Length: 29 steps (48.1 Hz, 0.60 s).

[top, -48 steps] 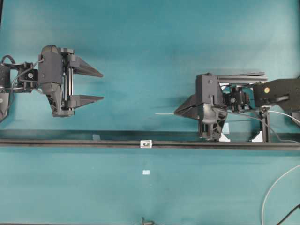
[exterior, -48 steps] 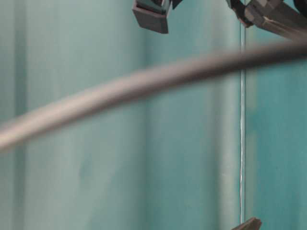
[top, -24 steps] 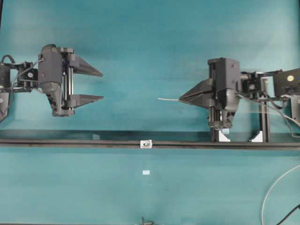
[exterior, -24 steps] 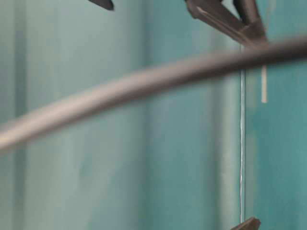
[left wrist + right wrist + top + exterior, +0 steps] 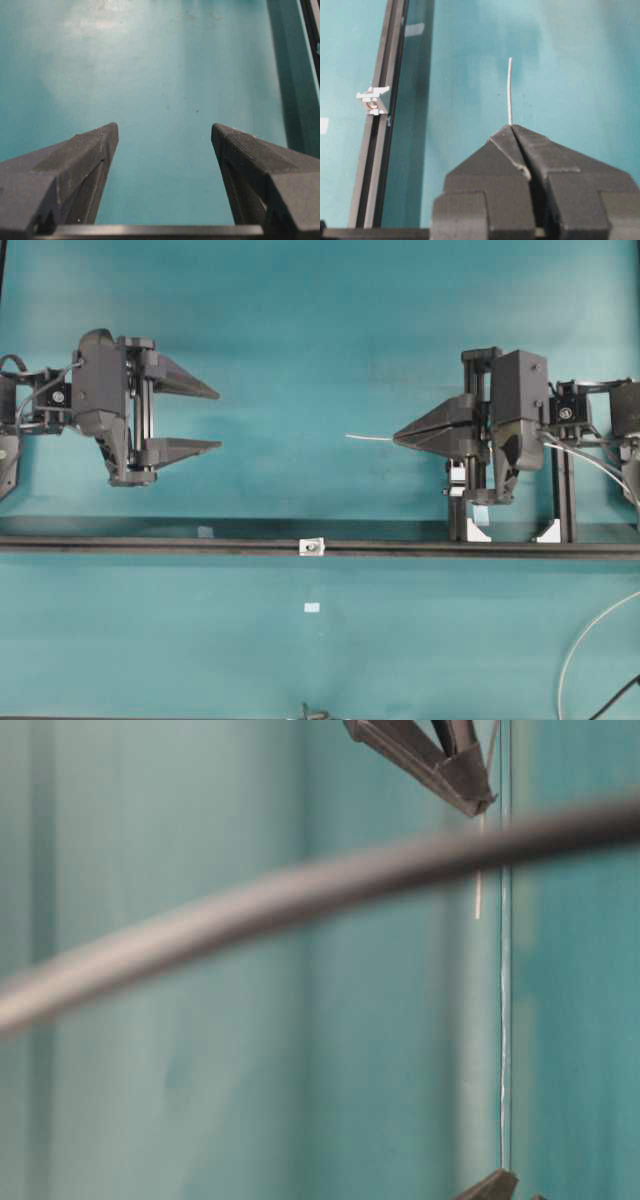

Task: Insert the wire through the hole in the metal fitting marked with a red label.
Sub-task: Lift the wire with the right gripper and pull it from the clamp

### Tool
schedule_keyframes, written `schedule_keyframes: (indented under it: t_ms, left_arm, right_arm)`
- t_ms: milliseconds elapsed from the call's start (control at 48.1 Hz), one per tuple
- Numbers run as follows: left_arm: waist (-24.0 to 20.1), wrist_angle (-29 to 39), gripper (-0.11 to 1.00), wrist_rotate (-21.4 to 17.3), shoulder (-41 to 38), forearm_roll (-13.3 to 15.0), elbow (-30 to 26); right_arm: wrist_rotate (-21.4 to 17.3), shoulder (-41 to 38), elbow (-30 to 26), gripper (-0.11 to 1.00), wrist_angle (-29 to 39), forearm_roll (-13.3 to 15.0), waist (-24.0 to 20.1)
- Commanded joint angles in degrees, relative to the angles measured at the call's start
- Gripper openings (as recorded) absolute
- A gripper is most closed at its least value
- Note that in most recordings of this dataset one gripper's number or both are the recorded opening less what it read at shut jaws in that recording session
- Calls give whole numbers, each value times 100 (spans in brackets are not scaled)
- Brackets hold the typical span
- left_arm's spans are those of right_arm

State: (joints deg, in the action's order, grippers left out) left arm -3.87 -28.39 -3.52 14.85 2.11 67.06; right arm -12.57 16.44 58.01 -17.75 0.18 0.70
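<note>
While the left hand (image 5: 205, 420) hangs over the teal desk (image 5: 320, 330) at the far left of the overhead view, its two fingers stand wide apart with nothing between them; the left wrist view shows the same, bare desk between both dark fingertips (image 5: 107, 137). Below it a long black rail (image 5: 150, 545) runs across the whole desk, left to right. Near the middle of the rail sits the metal fitting (image 5: 313, 546), small, silvery, touching the rail, with a dark hole (image 5: 314, 547) in its centre; in the right wrist view it shows at the left on the rail (image 5: 372, 101), reddish spot at its face. A small pale tag (image 5: 312, 608) lies on the desk just below the fitting. Right of centre the wire (image 5: 370, 438) sticks out leftward, well above the rail and apart from the fitting, its free tip in the air. The right hand (image 5: 398, 437) is closed on the wire, fingers pinched together at the tip; right wrist view shows the wire (image 5: 510, 90) rising straight from the closed fingertips. Under this hand a black frame with white feet (image 5: 478, 530) stands on the rail. Far right, a thicker white cable (image 5: 585, 640) curves at the desk edge.
</note>
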Motion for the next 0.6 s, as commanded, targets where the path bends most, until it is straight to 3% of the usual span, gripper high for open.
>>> schedule_keyframes:
  t_ms: [0, 249, 582]
  left_arm:
    - [-26, -44, 94, 35, 70, 18, -105]
    - [35, -79, 94, 70, 79, 35, -123]
    - [272, -571, 94, 360, 70, 79, 70]
  right_arm:
    - [-18, 79, -44, -1, -114, -44, 9]
    - [-44, 79, -62, -1, -123, -141, -35]
    - [-44, 88, -70, -1, -193, -457, -422]
